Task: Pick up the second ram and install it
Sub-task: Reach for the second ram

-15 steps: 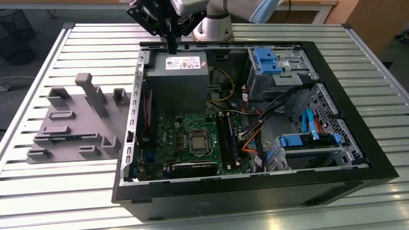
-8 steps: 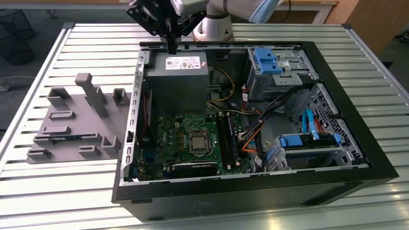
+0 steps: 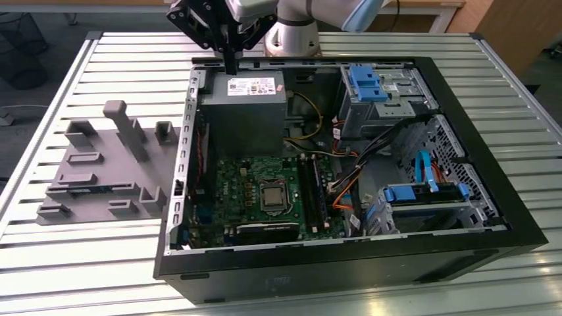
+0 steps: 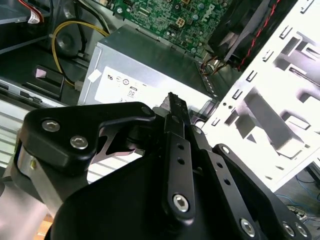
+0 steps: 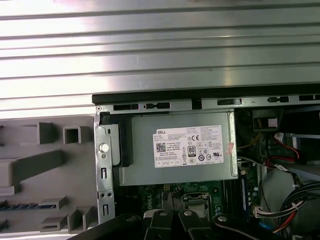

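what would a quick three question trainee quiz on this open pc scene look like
1. True or false: the pincer hangs over the power supply end of the case.
2. In the exterior view, the grey holder sits on the case's: A left, B right, C far side.
3. Fill in: the second ram lies in the grey ____.
Key: 1 true; 2 A; 3 holder.
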Robot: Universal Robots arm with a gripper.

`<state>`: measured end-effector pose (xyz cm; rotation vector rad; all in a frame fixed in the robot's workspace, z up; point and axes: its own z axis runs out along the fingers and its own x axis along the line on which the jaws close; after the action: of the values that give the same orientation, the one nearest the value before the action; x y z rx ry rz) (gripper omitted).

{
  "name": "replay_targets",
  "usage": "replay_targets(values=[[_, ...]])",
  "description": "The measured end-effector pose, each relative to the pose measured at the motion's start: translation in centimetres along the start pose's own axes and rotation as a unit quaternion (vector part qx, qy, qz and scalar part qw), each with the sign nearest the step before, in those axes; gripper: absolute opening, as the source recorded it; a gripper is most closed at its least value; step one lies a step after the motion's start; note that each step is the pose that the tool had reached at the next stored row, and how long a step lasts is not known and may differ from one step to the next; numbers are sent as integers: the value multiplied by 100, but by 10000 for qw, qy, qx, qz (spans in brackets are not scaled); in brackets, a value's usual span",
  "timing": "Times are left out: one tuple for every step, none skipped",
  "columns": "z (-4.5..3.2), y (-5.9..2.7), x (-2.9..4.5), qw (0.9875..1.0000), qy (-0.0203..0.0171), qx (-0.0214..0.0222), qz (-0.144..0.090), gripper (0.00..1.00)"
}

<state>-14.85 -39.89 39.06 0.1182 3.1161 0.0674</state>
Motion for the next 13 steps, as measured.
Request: replay_targets(values=[[0, -1, 16, 10000, 0, 0, 0, 11], [0, -2, 31, 10000, 0, 0, 0, 11], [0, -3, 46, 10000, 0, 0, 1, 11], [-1, -5, 62, 10000, 0, 0, 0, 11], [0, -6, 75, 10000, 0, 0, 0, 11], [0, -7, 88, 10000, 0, 0, 0, 11], [0, -8, 104, 10000, 0, 0, 0, 11], [-1, -9, 119, 10000, 0, 0, 0, 11], [0, -10, 134, 10000, 0, 0, 0, 11], [0, -11, 144, 10000, 0, 0, 0, 11], [0, -12, 154, 10000, 0, 0, 0, 11], [0, -13, 166, 10000, 0, 0, 0, 11], [0, -13, 176, 10000, 0, 0, 0, 11]])
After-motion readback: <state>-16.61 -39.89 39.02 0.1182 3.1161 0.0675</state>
